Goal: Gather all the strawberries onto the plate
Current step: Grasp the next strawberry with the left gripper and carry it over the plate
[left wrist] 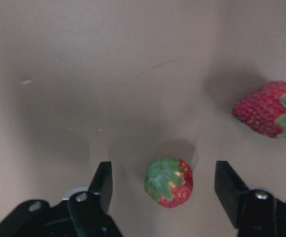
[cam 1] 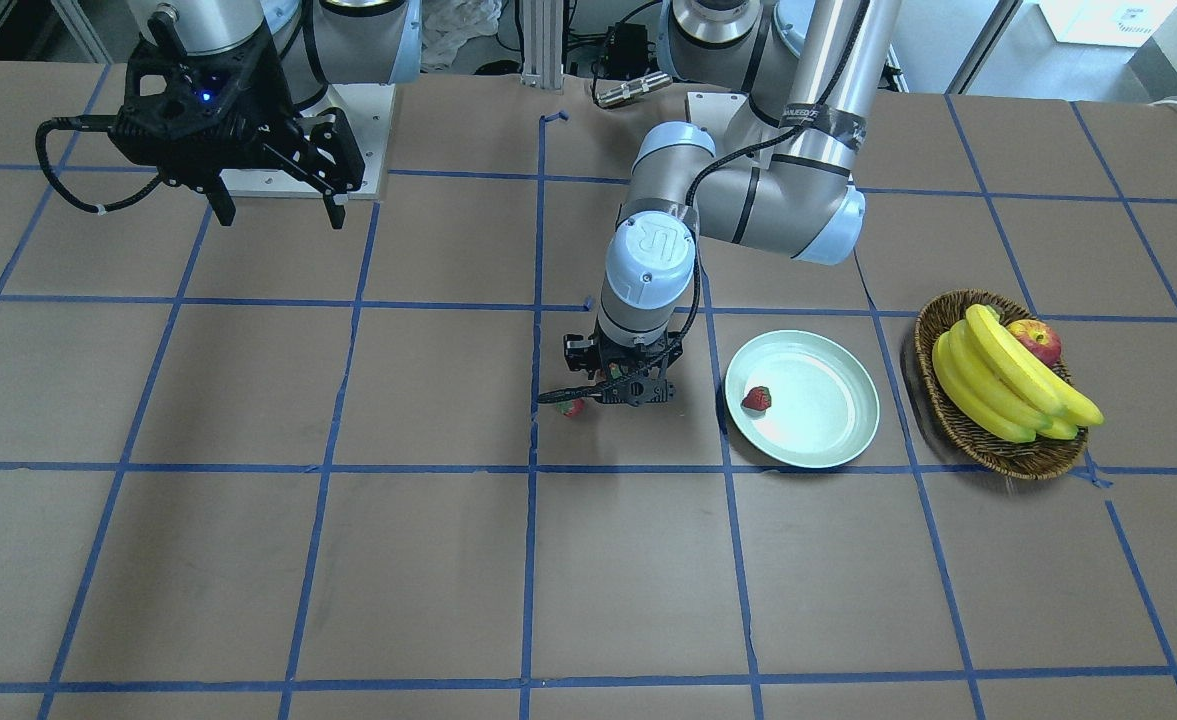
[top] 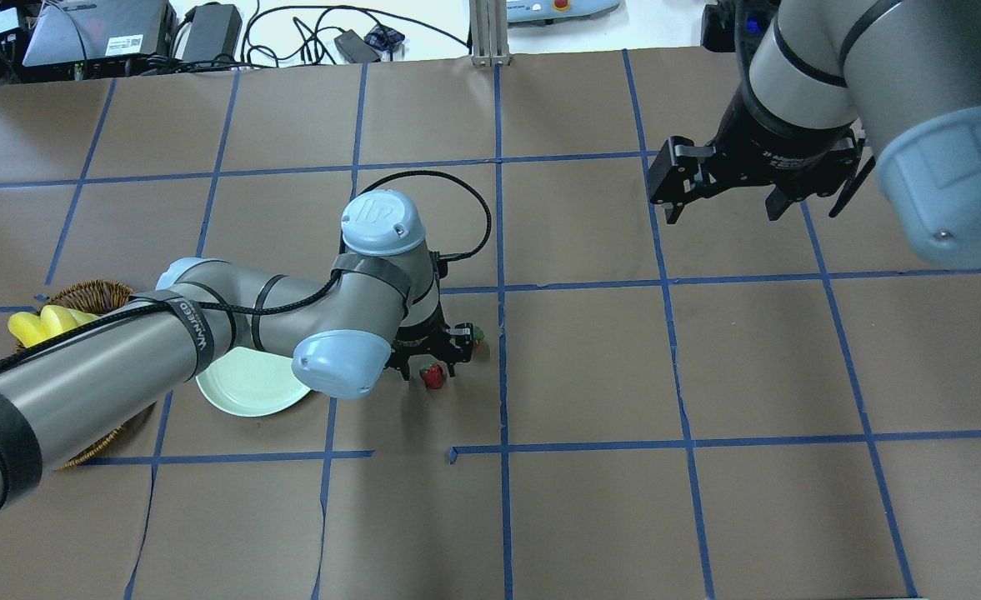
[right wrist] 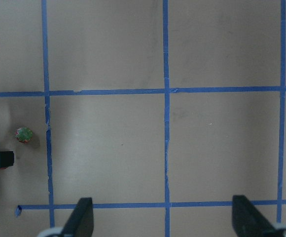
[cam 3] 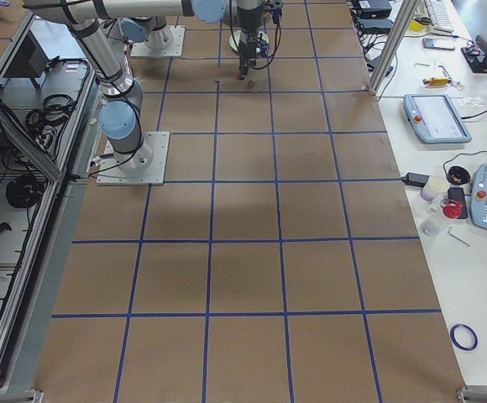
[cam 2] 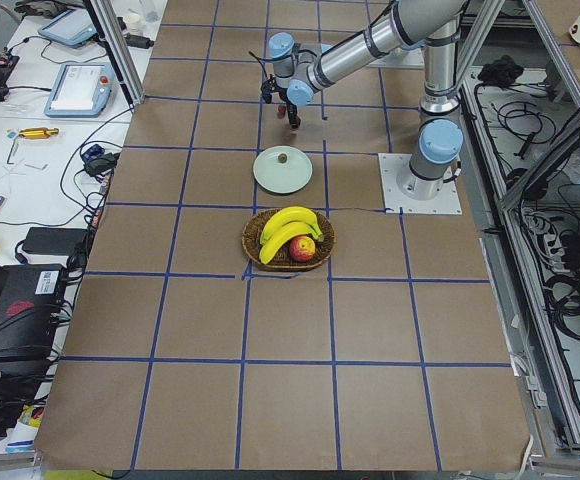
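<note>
Though paper-brown, tabletop (cam 1: 428,570) with blue tape grid (right wrist: 165,91)

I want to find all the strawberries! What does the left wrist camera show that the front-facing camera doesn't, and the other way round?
Only the left wrist view gives a clear close-up: an upright strawberry, green cap up, between the fingers of the open left gripper, and a tipped strawberry off to one side.

Only the front-facing view shows the plate with a third strawberry in it, the basket of bananas and an apple, and the right gripper.

Both show the left gripper and the brown table.
</note>
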